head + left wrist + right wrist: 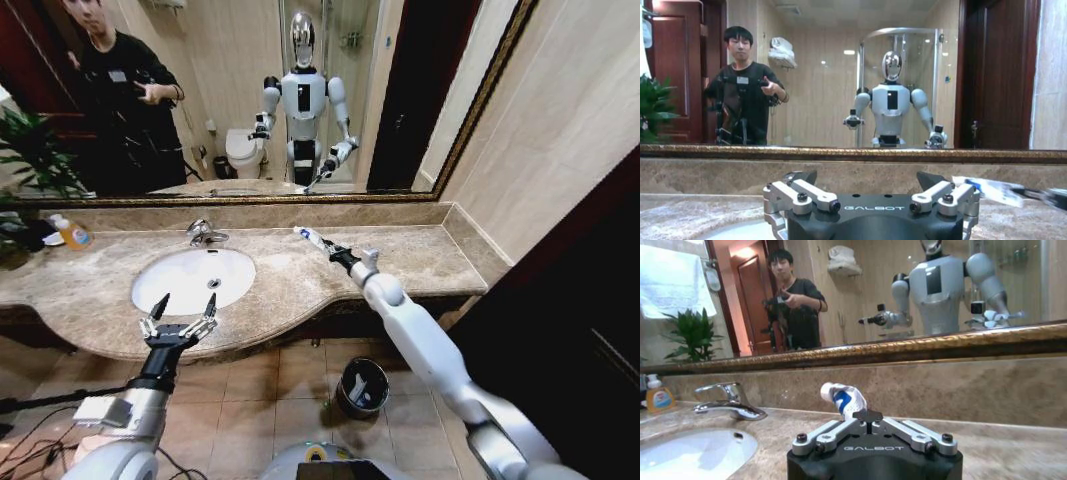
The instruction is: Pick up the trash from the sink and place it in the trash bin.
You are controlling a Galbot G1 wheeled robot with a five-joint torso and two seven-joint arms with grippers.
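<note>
Nearest the robot, on the tiled floor below the tabletop's edge, stands the trash bin (362,386), dark with a bright rim and open at the top. Just above it the right arm reaches forward over the marble tabletop (420,255), and the right claw (331,250) is pinched narrow on a piece of trash (308,237), a white sachet with blue print that sticks out past the fingertips, to the right of the sink (193,279). The left claw (180,312) hovers with its jaws spread wide and empty at the sink's near rim. The step in hand looks like the carry: the piece is lifted, and the next move calls for swinging the right arm back and down over the bin before letting go. The right wrist view shows the grip close up, the sachet (843,398) standing crumpled from the shut jaws, with the chrome tap (727,401) beyond; the head view alone shows the bin.
</note>
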